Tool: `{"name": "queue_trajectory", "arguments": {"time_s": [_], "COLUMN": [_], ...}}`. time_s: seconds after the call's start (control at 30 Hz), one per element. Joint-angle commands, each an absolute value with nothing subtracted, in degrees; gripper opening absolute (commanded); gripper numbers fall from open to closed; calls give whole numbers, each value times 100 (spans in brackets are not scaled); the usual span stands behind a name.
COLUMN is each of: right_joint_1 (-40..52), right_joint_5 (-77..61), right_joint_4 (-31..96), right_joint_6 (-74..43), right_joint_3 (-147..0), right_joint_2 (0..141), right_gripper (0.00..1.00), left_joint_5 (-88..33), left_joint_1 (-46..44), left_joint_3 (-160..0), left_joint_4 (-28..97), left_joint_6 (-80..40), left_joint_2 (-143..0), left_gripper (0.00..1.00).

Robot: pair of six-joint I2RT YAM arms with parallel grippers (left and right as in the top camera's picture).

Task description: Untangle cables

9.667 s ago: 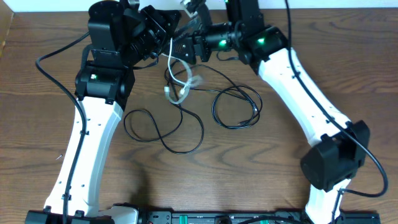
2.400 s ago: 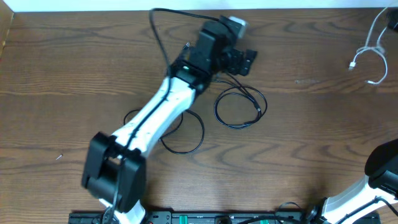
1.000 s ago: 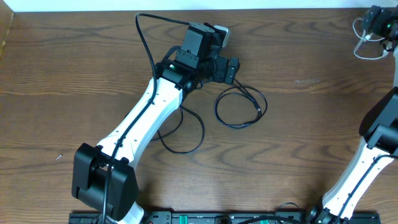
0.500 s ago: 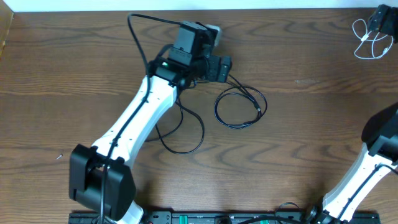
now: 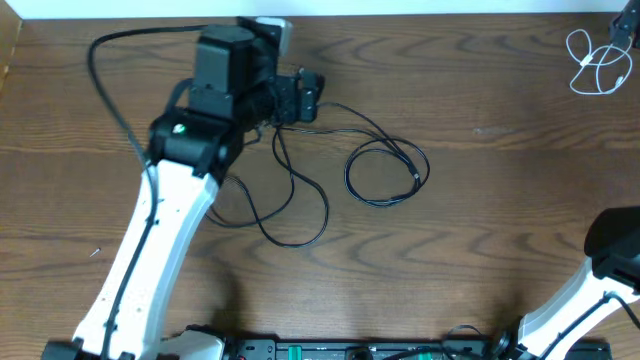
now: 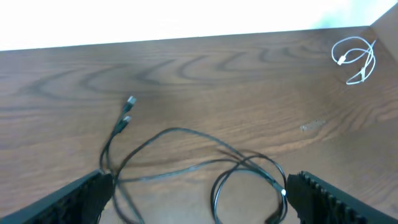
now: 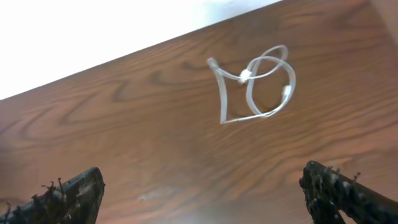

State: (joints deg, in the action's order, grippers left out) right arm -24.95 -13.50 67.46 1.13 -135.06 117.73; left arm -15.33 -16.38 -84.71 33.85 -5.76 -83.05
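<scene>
The long black cable (image 5: 416,176) lies loose mid-table, with a round coil on the right and looser strands running left under my left arm. In the left wrist view the black cable (image 6: 177,130) lies on the wood below and ahead of my left gripper (image 6: 199,200), which is open and empty. Overhead, the left gripper (image 5: 305,96) hangs above the cable's left end. The short white cable (image 5: 588,62) lies coiled alone at the far right corner. My right gripper (image 7: 202,199) is open, with the white cable (image 7: 244,76) lying ahead of it, apart from the fingers.
The wooden table (image 5: 480,260) ends at a white wall along the far edge. The left arm's thick black wire (image 5: 110,60) arcs over the far left. The right arm's body (image 5: 615,250) stands at the right edge. The white cable (image 6: 354,59) also shows far right in the left wrist view.
My left arm has drawn back and opened its gripper above the black cable's left end. The white cable now rests on the table, with the right gripper slightly farther from it.
</scene>
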Motion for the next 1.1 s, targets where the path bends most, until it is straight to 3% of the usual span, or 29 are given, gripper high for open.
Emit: {"name": "queue_trajectory", "arguments": {"time_s": [0.0, 0.23, 0.4, 1.07], "right_joint_1": [-2443, -2025, -1573, -582], "right_joint_5": [-2318, -3039, -2936, -2473], "right_joint_4": [6989, 7415, 7679, 7819], "right_joint_6": [482, 526, 526, 523], "right_joint_3": [-13635, -13620, -13585, -12774], "right_joint_2": [11550, 11550, 11550, 11550], "right_gripper": [96, 95, 99, 99], "left_joint_5": [-1588, -1806, -1800, -1953], "left_joint_1": [-1592, -1599, -1597, -1627], "left_joint_3": [-8543, -8536, -8508, -8073], "left_joint_4": [3719, 4619, 5065, 4888], "left_joint_6": [-412, -351, -349, -178], "left_joint_2": [-7979, -7907, -8047, -9039], "left_gripper": [95, 95, 95, 93]}}
